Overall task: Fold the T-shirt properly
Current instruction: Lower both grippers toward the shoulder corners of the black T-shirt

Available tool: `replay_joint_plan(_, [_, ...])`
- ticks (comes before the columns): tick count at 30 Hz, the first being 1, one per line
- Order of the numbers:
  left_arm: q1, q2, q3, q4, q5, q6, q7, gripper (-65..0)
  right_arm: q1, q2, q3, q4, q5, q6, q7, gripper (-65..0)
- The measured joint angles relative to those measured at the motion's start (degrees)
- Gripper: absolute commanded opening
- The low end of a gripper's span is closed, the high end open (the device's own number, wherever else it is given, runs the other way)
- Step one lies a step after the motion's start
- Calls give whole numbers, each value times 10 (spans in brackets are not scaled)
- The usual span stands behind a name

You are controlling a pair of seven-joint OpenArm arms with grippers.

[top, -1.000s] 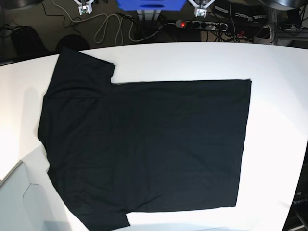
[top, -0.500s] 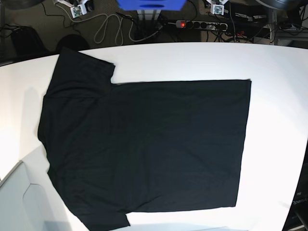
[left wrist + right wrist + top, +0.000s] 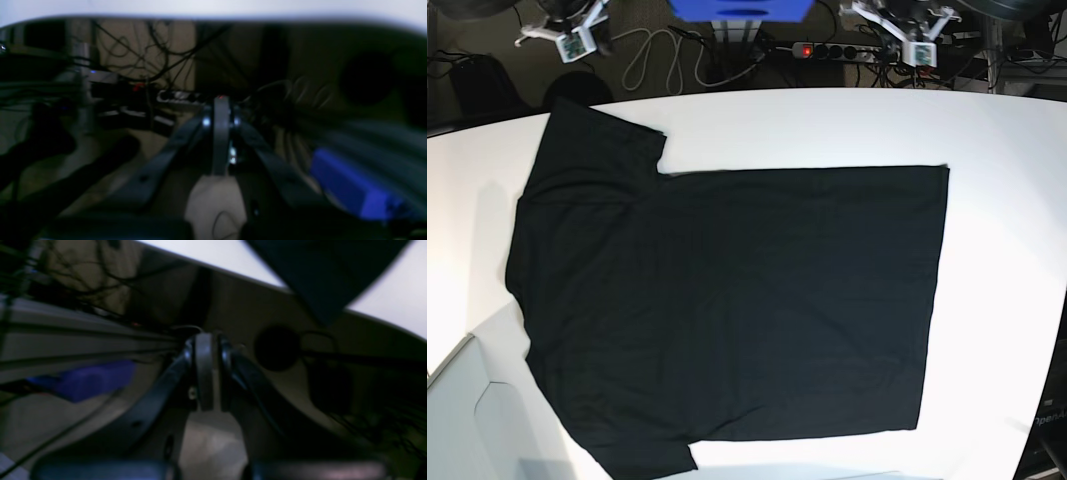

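The T-shirt point(image 3: 727, 300) is a large black one, spread flat on the white table point(image 3: 1007, 200) with its plain side up. Its sleeves lie at the left and its hem at the right. Both arms hover beyond the table's far edge, above the floor. My right gripper point(image 3: 575, 46) is at the top left, just past the upper sleeve, and is shut on nothing point(image 3: 205, 340). One black corner of the T-shirt point(image 3: 320, 276) shows in the right wrist view. My left gripper point(image 3: 924, 52) is at the top right, also shut and empty point(image 3: 222, 110).
Behind the table, a power strip point(image 3: 845, 50) with a red light, looped cables point(image 3: 657, 55) and a blue box point(image 3: 739, 10) lie on the floor. A grey panel point(image 3: 467, 420) juts in at the bottom left corner. A dark object point(image 3: 1049, 440) sits at the bottom right edge.
Both grippers have moved apart and come further into the base view, toward the table's far edge. The T-shirt has not moved.
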Motion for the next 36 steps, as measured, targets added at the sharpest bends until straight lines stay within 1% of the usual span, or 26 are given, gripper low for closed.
replay_joint_plan(2, [-2,-12,-19,12,-30,1,16,-650,3,-4,10,4,1,0,-2,-644])
replay_joint_plan(4, [-3,-28,-31,14,-65,0,18,-650,13,-10,23,3,0,0,-5,-643])
replay_joint_plan(6, [-7,-43,-42,14,-105,0,30,-650,14,-12,35,4,1,0,-6,-616])
replay_joint_plan(8, [-16,-59,-57,14,-136,0,38,-650,15,-12,37,4,1,0,-6,-550])
replay_joint_plan(10, [-24,-67,-76,15,-168,2,52,-650,26,-12,36,4,1,0,-7,-472])
replay_joint_plan(14, [-47,-66,-115,16,-214,2,86,-650,36,-12,36,5,1,1,-5,-319])
replay_joint_plan(15, [-55,-66,-124,17,-223,2,95,-620,37,-12,36,5,1,2,-7,-296])
replay_joint_plan(16, [-65,-66,-134,17,-228,2,107,-571,40,-12,35,5,1,2,-7,-280])
replay_joint_plan(18, [-81,-65,-150,17,-238,2,123,-460,48,-12,34,5,1,2,-5,-277])
replay_joint_plan(19, [-89,-65,-157,17,-242,2,130,-419,49,-12,34,5,1,2,-4,-277])
replay_joint_plan(20, [-97,-65,-164,17,-243,2,132,-395,49,-12,34,5,1,2,-4,-277])
replay_joint_plan(21, [-105,-64,-171,17,-245,2,129,-392,49,-12,34,5,1,2,-5,-277])
replay_joint_plan(24, [-131,-63,-184,16,-242,2,134,-423,61,-12,33,5,1,2,-5,-272])
replay_joint_plan(26, [-161,-63,-184,12,-238,2,135,-427,65,-9,33,5,1,2,-5,-272])
replay_joint_plan(27, [-178,-63,-184,10,-238,2,137,-417,65,-9,33,5,1,2,-5,-272])
replay_joint_plan(32, [-236,-60,-180,-11,-238,2,135,-305,78,-9,33,4,1,2,-5,-272])
replay_joint_plan(33, [-244,-60,-180,-20,-238,2,139,-292,78,-9,33,4,1,2,-4,-272])
replay_joint_plan(36, [-286,-60,-181,-66,-238,2,135,-290,82,-9,33,4,1,2,-8,-273])
